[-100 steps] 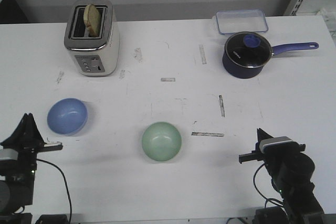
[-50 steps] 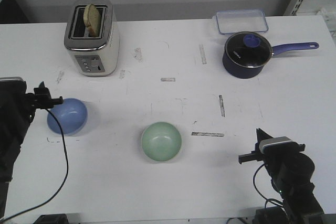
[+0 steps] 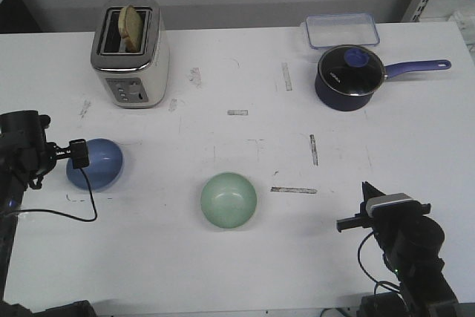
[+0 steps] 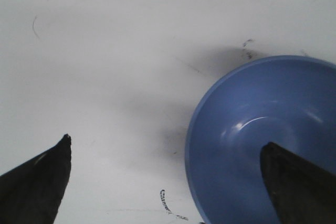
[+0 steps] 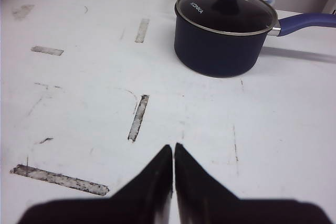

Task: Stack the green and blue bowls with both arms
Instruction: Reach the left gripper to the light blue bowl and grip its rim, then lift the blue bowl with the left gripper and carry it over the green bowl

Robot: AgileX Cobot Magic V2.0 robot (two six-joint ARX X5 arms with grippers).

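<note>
One blue bowl (image 3: 95,165), one green bowl (image 3: 228,200) (apart); left gripper (image 4: 168,182) spread wide, right gripper (image 5: 174,153) closed empty

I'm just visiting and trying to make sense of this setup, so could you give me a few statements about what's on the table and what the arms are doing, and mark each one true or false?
1. The blue bowl sits inside the green bowl. False: they rest apart on the table.
2. The left gripper is open, with one finger over the blue bowl. True.
3. The right gripper is holding the saucepan. False: it is shut on nothing, far from the pan.
4. The toaster has bread in one slot. True.
5. The saucepan has no lid. False: a glass lid covers it.
</note>
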